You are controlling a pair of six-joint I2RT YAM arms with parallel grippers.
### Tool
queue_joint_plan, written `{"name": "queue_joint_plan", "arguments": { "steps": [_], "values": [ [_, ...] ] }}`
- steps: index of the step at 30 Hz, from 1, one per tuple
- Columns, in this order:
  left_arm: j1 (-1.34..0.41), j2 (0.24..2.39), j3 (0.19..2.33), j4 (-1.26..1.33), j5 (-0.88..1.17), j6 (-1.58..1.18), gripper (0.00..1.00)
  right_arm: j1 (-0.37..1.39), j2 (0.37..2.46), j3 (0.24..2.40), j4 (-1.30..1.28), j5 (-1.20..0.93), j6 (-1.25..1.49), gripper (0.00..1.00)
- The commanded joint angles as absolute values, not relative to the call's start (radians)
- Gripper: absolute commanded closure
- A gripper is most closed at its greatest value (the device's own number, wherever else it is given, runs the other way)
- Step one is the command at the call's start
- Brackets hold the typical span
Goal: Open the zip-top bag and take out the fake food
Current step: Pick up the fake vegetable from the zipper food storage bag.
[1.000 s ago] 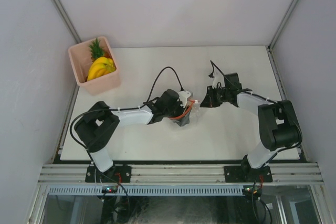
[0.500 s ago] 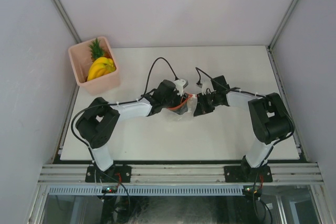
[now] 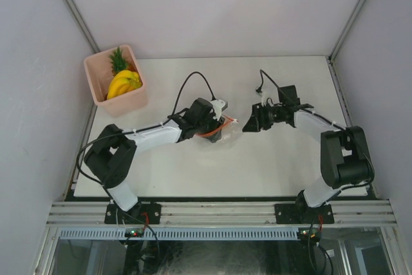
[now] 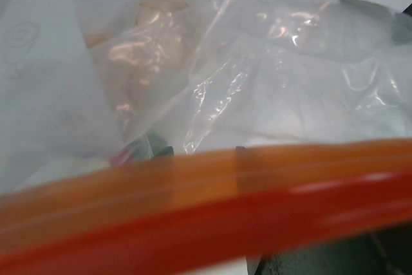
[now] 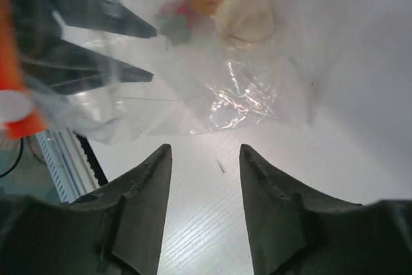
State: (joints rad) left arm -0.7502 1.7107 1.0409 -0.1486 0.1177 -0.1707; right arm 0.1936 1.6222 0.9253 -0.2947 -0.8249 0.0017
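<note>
- Two changes are noted against a second ago. The right gripper (image 5: pixel 205 151), then pressed together at the edge of the small clear crinkly zip-top bag (image 5: pixel 248 91), is now spread with nothing between its fingers. It has also been raised a little, still close by the bag.
- The left gripper (image 3: pixel 217 122) has been kept at the bag's red-orange zip strip (image 4: pixel 212 194), which fills its wrist view; whether the strip is being pinched cannot be told.
- The bag is found at the left gripper, over the white counter (image 3: pixel 270 165), well apart from the pink bin, towards the right arm's side and nearer the arm bases.
- Small fake food pieces (image 5: pixel 225 8), orange, cream and green, are seen through the film, so the bag has not been emptied. A yellow banana bunch (image 3: pixel 123 84) and a green-topped pineapple (image 3: pixel 118 61) are lying inside the pink bin.
- The release is judged to mean that one pull on the bag has been ended. Whether the mouth is open cannot be told, and a fresh grip would probably be needed.
</note>
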Motion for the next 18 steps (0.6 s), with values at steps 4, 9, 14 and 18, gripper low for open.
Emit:
{"name": "queue_joint_plan", "arguments": {
  "steps": [4, 9, 14, 18],
  "values": [
    [-0.716, 1.599, 1.022, -0.114, 0.243, -0.177, 0.52, 0.133, 1.469, 0.951, -0.313, -1.110, -0.220, 0.47],
    [-0.695, 1.600, 1.004, -0.081, 0.293, -0.223, 0.52, 0.215, 1.363, 0.873, -0.207, -1.066, -0.375, 0.33],
    [-0.670, 1.602, 0.972, 0.000, 0.316, -0.292, 0.52, 0.266, 1.351, 0.811, 0.142, -0.893, -0.260, 0.05],
    [-0.659, 1.596, 0.956, 0.017, 0.317, -0.295, 0.53, 0.145, 1.500, 0.849, 0.359, -0.921, 0.140, 0.11]
  ]
}}
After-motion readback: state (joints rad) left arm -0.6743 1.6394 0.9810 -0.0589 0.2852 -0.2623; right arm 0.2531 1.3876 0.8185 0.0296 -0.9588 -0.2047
